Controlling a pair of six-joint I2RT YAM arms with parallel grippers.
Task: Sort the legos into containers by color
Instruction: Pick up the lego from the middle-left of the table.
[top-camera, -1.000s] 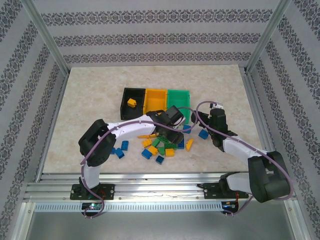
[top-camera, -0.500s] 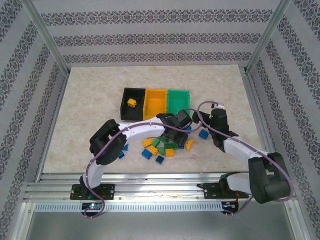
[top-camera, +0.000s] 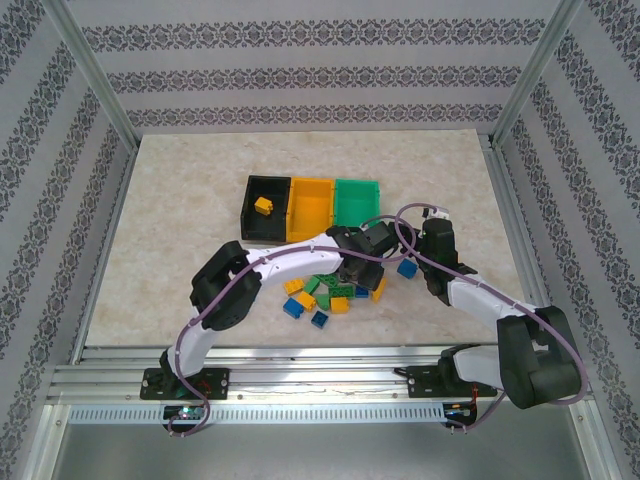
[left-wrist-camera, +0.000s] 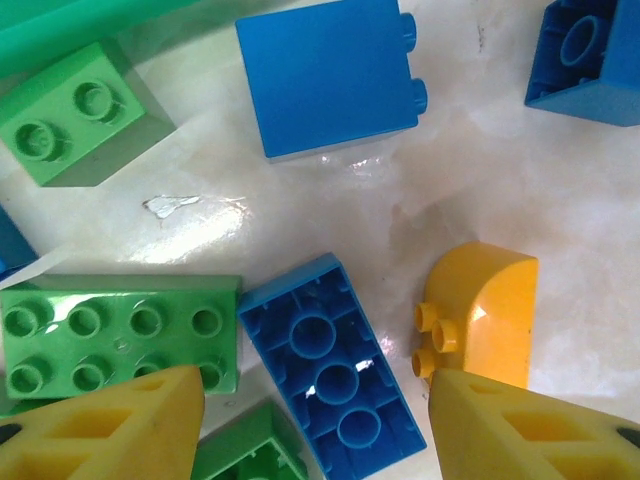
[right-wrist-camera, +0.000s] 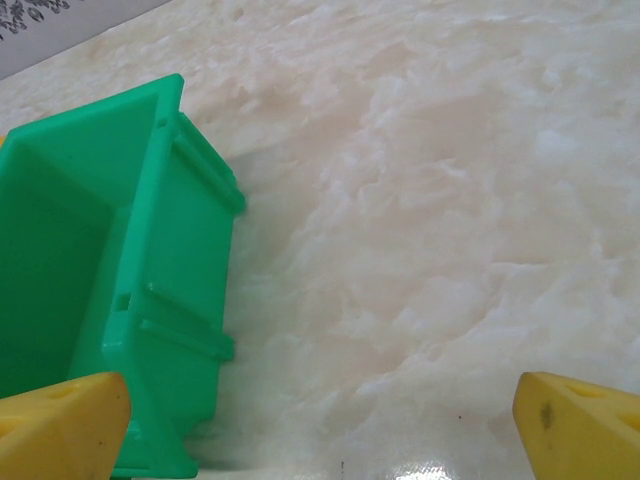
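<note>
The legos lie in a loose pile (top-camera: 320, 295) in front of the containers: a black bin (top-camera: 262, 222) holding one yellow brick (top-camera: 263, 206), an orange-yellow bin (top-camera: 311, 206) and a green bin (top-camera: 357, 200). My left gripper (top-camera: 362, 268) hangs low over the pile's right side. In the left wrist view it (left-wrist-camera: 315, 420) is open, straddling an upturned blue brick (left-wrist-camera: 330, 375) with a gap on each side. A green flat brick (left-wrist-camera: 120, 330) and a yellow curved brick (left-wrist-camera: 485, 310) flank that one. My right gripper (top-camera: 435, 235) is wide open over bare table, beside the green bin (right-wrist-camera: 100, 300).
A lone blue brick (top-camera: 406, 268) lies between the two grippers. More bricks crowd the left fingers: a small green one (left-wrist-camera: 80, 115), a blue one on its side (left-wrist-camera: 330, 75) and another blue one (left-wrist-camera: 590, 55). Cage posts and patterned walls ring the table.
My left arm has swung to the right across the pile and come down over the blue brick, its jaws narrowing a little. The right arm has barely moved.
</note>
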